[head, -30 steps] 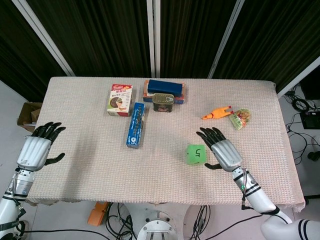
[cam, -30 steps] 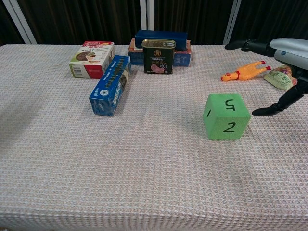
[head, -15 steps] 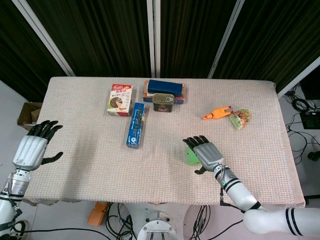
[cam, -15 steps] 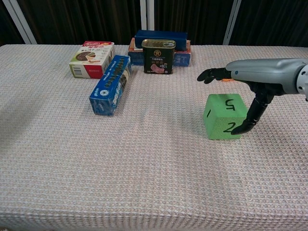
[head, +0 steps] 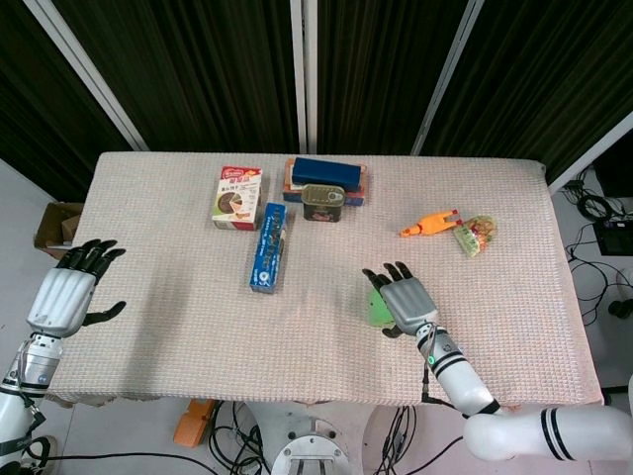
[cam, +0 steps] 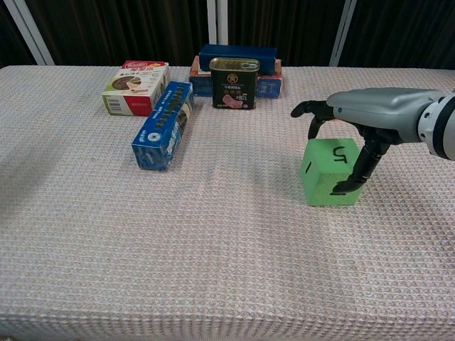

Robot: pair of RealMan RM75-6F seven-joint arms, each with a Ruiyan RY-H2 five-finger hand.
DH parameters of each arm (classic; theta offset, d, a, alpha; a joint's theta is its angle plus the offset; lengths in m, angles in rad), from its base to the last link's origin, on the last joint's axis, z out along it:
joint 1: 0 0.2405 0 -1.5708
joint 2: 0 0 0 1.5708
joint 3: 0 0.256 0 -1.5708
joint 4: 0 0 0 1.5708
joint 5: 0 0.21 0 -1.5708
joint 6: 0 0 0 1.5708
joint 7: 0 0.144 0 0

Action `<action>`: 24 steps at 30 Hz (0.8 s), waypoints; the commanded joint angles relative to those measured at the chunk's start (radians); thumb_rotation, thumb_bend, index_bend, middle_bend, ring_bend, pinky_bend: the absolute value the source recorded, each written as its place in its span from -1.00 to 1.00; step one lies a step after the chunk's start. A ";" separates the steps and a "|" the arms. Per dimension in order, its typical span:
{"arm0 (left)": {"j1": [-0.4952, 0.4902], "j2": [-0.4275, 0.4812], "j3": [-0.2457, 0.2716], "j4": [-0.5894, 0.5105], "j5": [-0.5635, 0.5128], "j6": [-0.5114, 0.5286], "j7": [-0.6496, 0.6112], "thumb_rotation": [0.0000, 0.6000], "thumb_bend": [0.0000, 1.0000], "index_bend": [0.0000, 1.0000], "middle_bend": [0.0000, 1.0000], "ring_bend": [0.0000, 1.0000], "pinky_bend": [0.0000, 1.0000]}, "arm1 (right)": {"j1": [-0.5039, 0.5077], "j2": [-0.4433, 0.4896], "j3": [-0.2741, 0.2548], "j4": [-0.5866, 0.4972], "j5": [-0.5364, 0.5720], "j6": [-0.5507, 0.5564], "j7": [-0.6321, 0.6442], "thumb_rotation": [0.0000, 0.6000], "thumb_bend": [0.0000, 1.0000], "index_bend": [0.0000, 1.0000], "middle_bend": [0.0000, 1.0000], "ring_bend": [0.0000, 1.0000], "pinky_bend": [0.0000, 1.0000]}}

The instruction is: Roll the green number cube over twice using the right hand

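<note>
Cube: the green cube (cam: 330, 172) sits flat on the table (cam: 213, 256) toward my right, well apart from the other things, the 5 on top and the 1 on the side facing left in the chest view; the face toward the chest camera is partly hidden by my thumb.

Right hand: my right hand (cam: 362, 117) arches over the cube, palm down. The fingers (cam: 310, 110) curl past its far top edge and the thumb (cam: 359, 168) drops down the near face, its tip on that face. I read this as a loose pinch across the cube, set up to tip it; whether the far fingers actually touch, I cannot tell. From the head view my hand (head: 404, 300) covers most of the cube (head: 374, 309).

Why so: a hold across two opposite faces gives me leverage to roll the cube about a bottom edge.

Progress: the cube lies square on the cloth, so in my judgement no roll is under way.

Left hand: my left hand (head: 67, 294) hangs off the table's left edge, fingers spread, holding nothing, out of the way.

Bystanders: the blue box (cam: 163, 125), the tin (cam: 234, 83) and the toy chicken (head: 429, 224) lie farther back, leaving room to roll.

Risk: on the textured cloth the cube may slide rather than tip.
</note>
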 commanded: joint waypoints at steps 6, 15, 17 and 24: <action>0.001 0.001 0.004 0.000 -0.001 -0.005 -0.009 0.84 -0.64 -0.59 -0.71 -0.76 -0.59 | 0.009 -0.034 -0.005 0.016 0.027 0.057 -0.057 1.00 -0.73 -1.00 -0.36 -1.00 -1.00; 0.004 0.007 0.002 -0.006 -0.004 -0.002 -0.009 0.83 -0.64 -0.59 -0.71 -0.76 -0.59 | -0.018 -0.052 0.019 0.001 -0.091 0.100 0.019 1.00 -0.54 -1.00 0.01 -0.94 -1.00; 0.003 0.007 0.002 -0.006 -0.004 -0.005 -0.009 0.84 -0.64 -0.59 -0.71 -0.76 -0.59 | -0.041 -0.055 0.031 0.009 -0.195 0.082 0.135 1.00 -0.52 -1.00 0.05 -0.92 -1.00; -0.001 -0.003 0.006 -0.002 0.002 -0.010 -0.009 0.83 -0.64 -0.59 -0.71 -0.76 -0.59 | -0.152 -0.199 0.016 0.387 -0.664 0.112 0.892 1.00 -0.53 -1.00 0.18 -0.85 -1.00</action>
